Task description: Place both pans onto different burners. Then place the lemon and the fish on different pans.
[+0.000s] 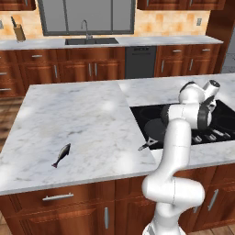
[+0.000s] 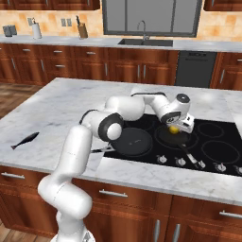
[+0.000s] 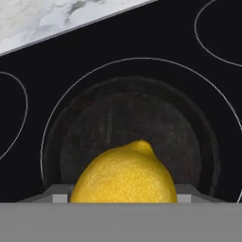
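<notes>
My gripper (image 2: 179,126) is shut on the lemon (image 2: 174,128), a bright yellow fruit that fills the bottom centre of the hand view (image 3: 125,177). It hangs just above a black pan (image 3: 137,118) that sits inside a burner ring (image 3: 94,72) on the cooktop (image 2: 215,124); this pan (image 2: 165,137) has its handle pointing toward the knobs. A second black pan (image 2: 133,141) rests on the cooktop's left front burner, handle over the counter edge (image 1: 146,147). The dark grey fish (image 1: 61,155) lies on the marble island, far left (image 2: 26,140).
Silver knobs (image 2: 189,163) line the cooktop's front edge. More burner rings (image 2: 218,151) lie to the right. The wide marble counter (image 1: 78,114) stretches left of the cooktop. A sink (image 1: 91,40) and a knife block (image 1: 18,31) stand on the back counter.
</notes>
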Available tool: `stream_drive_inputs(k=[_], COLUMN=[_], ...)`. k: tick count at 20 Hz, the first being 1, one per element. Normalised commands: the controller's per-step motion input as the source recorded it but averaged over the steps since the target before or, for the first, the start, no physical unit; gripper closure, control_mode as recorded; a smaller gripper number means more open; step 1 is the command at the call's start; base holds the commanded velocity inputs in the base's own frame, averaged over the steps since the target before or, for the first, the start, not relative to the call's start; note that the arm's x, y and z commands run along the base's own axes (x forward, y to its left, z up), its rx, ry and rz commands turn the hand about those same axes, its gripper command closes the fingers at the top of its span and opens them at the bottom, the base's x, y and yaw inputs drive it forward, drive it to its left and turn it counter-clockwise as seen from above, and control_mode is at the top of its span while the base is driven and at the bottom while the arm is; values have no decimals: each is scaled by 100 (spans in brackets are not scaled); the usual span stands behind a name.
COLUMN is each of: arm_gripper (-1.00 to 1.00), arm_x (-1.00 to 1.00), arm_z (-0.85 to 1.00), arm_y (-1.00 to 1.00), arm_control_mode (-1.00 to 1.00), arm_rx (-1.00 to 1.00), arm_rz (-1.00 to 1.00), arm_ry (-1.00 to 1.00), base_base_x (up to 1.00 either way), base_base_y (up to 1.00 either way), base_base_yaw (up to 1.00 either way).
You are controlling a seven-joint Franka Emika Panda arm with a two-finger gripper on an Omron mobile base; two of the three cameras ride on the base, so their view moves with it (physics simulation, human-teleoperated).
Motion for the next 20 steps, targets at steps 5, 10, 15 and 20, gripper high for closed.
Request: stream_drive_inputs(k=[5, 10, 15, 20], arm_gripper=[100, 100, 100, 100], arm_x=[6, 4, 17, 29], arm_z=[-38, -33, -13, -5], arm_y=[0, 0, 0, 0], arm_control_mode=[-100, -100, -100, -100], arm_rx=[0, 0, 0, 0], arm_rz=[0, 0, 0, 0], arm_ry=[0, 0, 0, 0], base_base_x=[0, 0, 0, 0], base_base_y=[0, 0, 0, 0], base_base_yaw=[0, 0, 0, 0])
